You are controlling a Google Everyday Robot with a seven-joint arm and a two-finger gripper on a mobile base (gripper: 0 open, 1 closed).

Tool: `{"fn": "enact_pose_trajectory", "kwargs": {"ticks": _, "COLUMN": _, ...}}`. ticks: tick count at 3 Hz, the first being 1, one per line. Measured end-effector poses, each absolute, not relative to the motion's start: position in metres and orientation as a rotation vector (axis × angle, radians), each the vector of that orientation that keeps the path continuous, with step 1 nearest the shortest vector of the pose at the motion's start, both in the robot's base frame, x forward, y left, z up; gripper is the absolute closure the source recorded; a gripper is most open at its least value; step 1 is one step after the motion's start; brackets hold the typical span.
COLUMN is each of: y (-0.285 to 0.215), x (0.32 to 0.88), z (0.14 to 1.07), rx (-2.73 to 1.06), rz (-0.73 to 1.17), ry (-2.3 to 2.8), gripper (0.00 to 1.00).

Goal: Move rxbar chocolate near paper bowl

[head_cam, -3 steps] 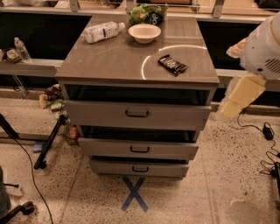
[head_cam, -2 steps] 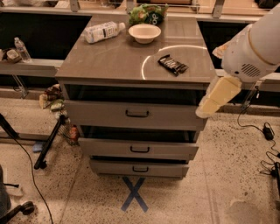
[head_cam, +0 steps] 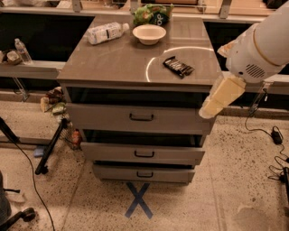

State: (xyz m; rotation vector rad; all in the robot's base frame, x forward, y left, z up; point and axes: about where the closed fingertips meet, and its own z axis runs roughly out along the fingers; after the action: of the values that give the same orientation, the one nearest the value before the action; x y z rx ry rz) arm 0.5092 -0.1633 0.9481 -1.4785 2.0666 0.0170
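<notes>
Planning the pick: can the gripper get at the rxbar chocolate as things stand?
Probably yes: the gripper hangs off the right front corner of the cabinet, and the rxbar chocolate lies nearby with nothing around it.

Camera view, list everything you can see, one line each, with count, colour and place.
rxbar chocolate: one, black, right front of the cabinet top
paper bowl: one, cream-white, back middle of the top
plastic bottle: one, clear with white label, lying on its side left of the bowl
chip bag: one, green, behind the bowl
drawer cabinet: one, grey, centre, three drawers slightly open
small bottle: one, clear, on the left ledge
tape X: one, blue, on the floor before the cabinet
cable: one, black, on the floor at right
arm: one, white, right edge
gripper: one, cream, by the cabinet's right front corner, above the top
</notes>
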Motion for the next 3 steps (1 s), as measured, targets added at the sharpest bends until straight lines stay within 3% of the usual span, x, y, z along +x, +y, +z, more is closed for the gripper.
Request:
{"fn": "enact_pose_trajectory", "kwargs": {"ticks": 1, "y": -0.165, "x": 0.521, "z": 0.945, "rx": -1.391, "rz": 0.007, "ry": 2.109, "gripper": 0.0}}
{"fn": "enact_pose_trajectory", "kwargs": {"ticks": 3, "y": -0.218, "x": 0.591, "z": 0.936, "rx": -0.994, "rz": -0.059, "ry": 2.205, "gripper": 0.0}}
